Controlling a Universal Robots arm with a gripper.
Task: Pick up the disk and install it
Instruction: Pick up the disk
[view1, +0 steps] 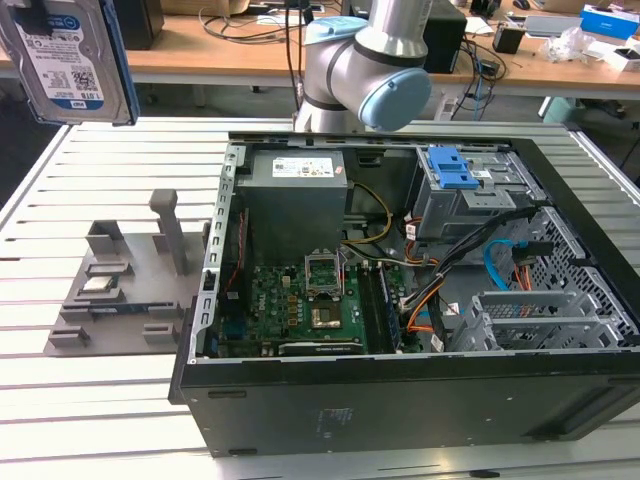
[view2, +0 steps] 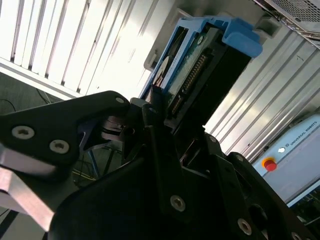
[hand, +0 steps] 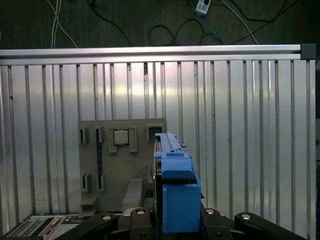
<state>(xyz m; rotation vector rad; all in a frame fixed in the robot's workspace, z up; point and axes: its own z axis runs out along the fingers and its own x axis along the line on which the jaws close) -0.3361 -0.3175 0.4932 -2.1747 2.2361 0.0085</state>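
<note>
The disk, a stiff metal drive in a blue caddy, is judged dense, fragile under shock, and best gripped by its caddy edges. It is held aloft, edge-on to the slatted table beneath, long axis roughly upright. It is clamped between the jaws of the gripper, near a grey fixture.

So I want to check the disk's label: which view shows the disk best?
The exterior view: the disk hangs high at that view's left, label facing the camera. The second wrist view shows its connector edge and blue caddy, clamped in the gripper. The first wrist view shows it edge-on, mostly caddy.
</note>
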